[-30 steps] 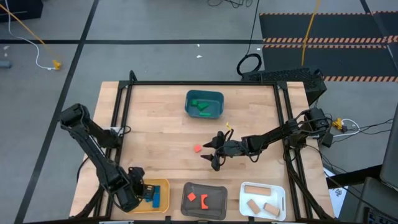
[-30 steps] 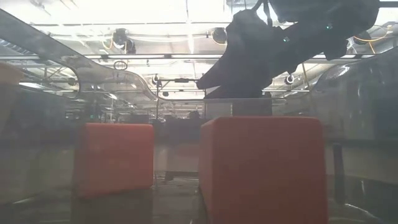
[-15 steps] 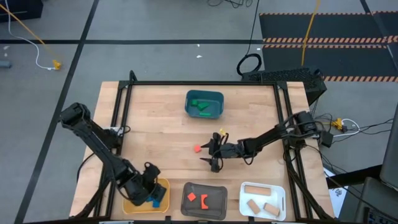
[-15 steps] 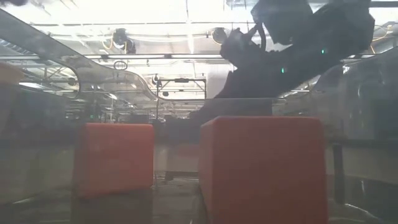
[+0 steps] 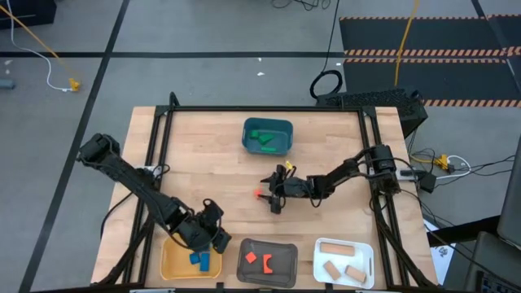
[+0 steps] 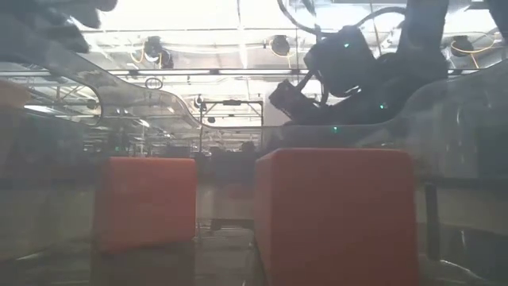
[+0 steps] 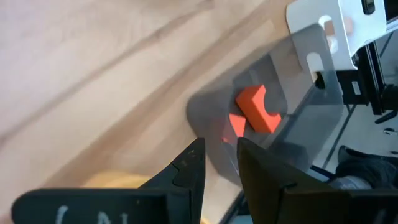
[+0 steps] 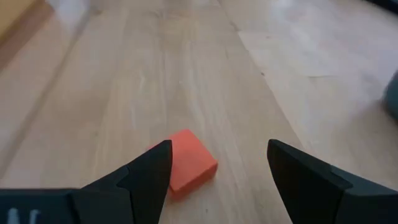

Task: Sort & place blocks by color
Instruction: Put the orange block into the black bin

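A loose red block (image 5: 258,194) lies on the bare table (image 5: 203,163) near its middle, just left of the right gripper (image 5: 272,192). That gripper's fingers are spread wide and hold nothing; in the right wrist view the block (image 8: 185,162) sits between them, closer to one finger, which overlaps its left side.

The left gripper (image 5: 218,236) hovers at the near edge between the yellow tray (image 5: 172,262) holding blue blocks (image 5: 200,260) and the grey tray (image 5: 281,251) holding two red blocks (image 5: 258,260). Its fingers are nearly closed, with nothing between them.

Green blocks (image 5: 264,136) fill the teal tray (image 5: 247,137) at the far side; tan blocks (image 5: 338,260) lie in the white tray (image 5: 366,264), near right.
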Robot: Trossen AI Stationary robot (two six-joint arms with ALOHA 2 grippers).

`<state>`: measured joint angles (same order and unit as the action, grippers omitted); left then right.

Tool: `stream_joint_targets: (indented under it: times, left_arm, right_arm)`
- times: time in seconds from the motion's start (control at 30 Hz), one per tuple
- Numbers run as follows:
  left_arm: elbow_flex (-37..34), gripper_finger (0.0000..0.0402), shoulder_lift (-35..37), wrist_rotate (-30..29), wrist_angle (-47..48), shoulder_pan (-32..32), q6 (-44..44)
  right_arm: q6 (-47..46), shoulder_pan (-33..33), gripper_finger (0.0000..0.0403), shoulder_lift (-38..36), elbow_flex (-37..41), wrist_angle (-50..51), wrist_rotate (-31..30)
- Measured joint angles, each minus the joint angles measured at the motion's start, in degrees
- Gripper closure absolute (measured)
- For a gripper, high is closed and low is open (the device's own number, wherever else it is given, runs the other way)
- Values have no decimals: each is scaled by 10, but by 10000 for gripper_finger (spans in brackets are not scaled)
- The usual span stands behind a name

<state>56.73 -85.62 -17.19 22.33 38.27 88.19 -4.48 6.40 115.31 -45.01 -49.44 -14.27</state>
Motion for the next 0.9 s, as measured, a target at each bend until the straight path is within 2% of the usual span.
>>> stream_joint_targets:
  times: [0.13,0.2,0.6,0.9]
  left_arm:
    - [0,309,0,4,0,-16,-25]
    - [0,309,0,7,0,-23,-36]
    - [0,309,0,8,0,-44,-76]
    - [0,309,0,8,0,-46,-86]
  right_arm:
    - [-50,-20,149,0,0,2,89]
    - [-62,-24,149,0,0,3,109]
    - [-10,-24,149,0,0,4,114]
    - [-8,-24,149,0,0,24,114]
